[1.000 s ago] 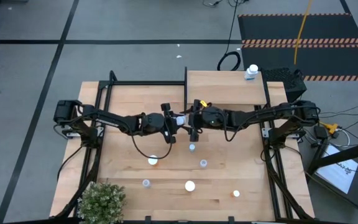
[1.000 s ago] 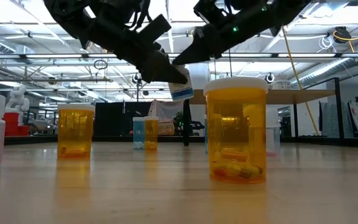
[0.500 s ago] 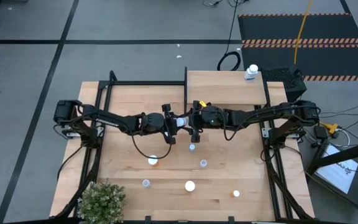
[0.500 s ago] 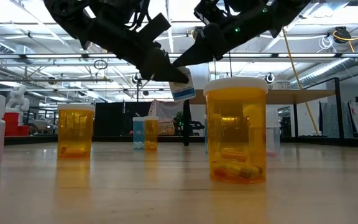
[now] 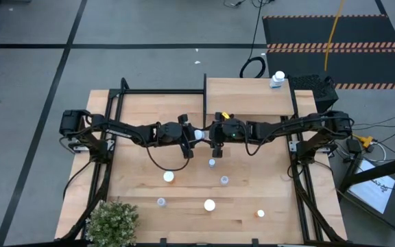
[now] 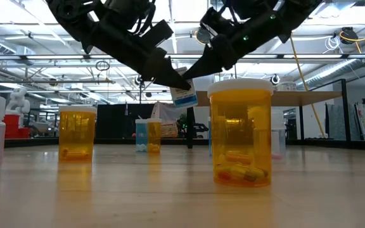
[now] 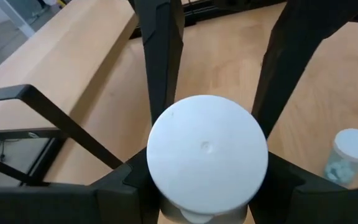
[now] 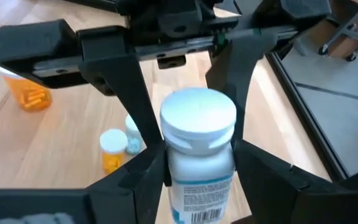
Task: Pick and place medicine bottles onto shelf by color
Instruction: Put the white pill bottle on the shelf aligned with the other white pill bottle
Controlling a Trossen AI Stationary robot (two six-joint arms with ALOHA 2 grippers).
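Above the middle of the big wood table (image 5: 136, 171), the left gripper (image 5: 192, 135) and the right gripper (image 5: 207, 134) meet tip to tip. Between them is 1 bottle (image 6: 184, 94) with a white cap and a blue-and-white label, up in the air. The left gripper grips it; the right gripper's fingers (image 8: 138, 106) sit at its 2 sides, but I cannot tell if they press it. 5 small bottles (image 5: 210, 204) stand on the table nearer the plant (image 5: 112, 221). A big orange bottle (image 6: 240, 133) stands close to the low camera, with pills inside. The shelf (image 5: 247, 88) is at the far side, with 1 bottle on it (image 5: 278, 79). The floor (image 5: 40, 62) around is grey with black lines, and a striped mat (image 5: 334, 41) lies on it. Behind the table is a large hall with bright ceiling lights (image 6: 37, 25)
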